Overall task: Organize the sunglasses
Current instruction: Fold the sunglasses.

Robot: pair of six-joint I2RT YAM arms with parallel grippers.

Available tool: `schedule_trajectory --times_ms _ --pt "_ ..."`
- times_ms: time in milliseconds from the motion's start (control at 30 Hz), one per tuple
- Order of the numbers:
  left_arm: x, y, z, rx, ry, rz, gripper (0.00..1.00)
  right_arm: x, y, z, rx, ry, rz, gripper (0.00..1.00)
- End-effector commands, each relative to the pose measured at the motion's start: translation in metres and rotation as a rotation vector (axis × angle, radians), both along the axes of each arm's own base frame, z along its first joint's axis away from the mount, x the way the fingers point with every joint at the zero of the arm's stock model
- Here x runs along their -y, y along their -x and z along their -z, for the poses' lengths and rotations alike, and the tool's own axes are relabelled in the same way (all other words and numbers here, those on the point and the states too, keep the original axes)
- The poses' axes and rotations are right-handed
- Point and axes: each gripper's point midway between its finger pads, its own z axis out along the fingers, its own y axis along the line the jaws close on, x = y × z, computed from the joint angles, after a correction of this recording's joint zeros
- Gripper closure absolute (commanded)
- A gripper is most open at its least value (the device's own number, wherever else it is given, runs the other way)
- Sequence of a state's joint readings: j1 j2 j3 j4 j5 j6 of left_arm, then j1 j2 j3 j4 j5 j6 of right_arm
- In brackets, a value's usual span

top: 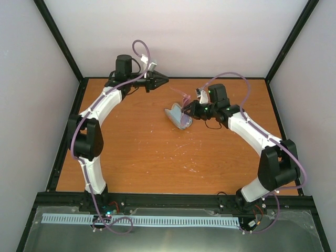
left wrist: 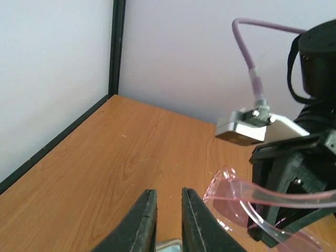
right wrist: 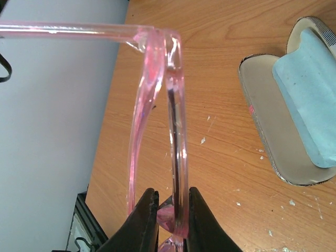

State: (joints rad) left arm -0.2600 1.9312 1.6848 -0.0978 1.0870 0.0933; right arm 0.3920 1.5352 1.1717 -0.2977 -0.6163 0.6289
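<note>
While right end effector pinches one sunglasses, left end effector nearly closed; one case, one cloth.

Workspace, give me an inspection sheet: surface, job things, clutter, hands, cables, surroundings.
Surface: wooden table, lightly scuffed.
Job's things: sunglasses held above the table; open case lying on it, blue cloth inside.
Clutter: small white flecks on the wood.
Hands: right hand shut on the sunglasses; left hand nearly closed, holding nothing.
Cables: purple cables looped along both arms.
Surroundings: pale walls, black frame.
</note>
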Motion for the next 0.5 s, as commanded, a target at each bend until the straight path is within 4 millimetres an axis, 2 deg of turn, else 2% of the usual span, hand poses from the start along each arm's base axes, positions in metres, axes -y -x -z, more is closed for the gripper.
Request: schedule_trajectory --times_ms 0,67,267,467 --pt "0.007 0.004 -0.025 0.014 0.06 0.041 0.84 -0.009 -0.007 -0.009 0.029 -0.019 -0.023 0.97" --pt "0.012 0.01 -0.024 -0.014 0.067 0.069 0.84 -0.011 -0.01 -0.009 0.03 -0.023 -0.024 0.97" --pt "0.035 0.045 -0.009 -0.085 0.059 0.18 0.85 -0.018 -0.018 -0.01 0.038 -0.027 -0.041 0.97" --pt "0.045 0.067 0.017 -0.144 0.027 0.243 0.85 -0.023 -0.028 -0.028 0.08 -0.052 -0.038 0.95"
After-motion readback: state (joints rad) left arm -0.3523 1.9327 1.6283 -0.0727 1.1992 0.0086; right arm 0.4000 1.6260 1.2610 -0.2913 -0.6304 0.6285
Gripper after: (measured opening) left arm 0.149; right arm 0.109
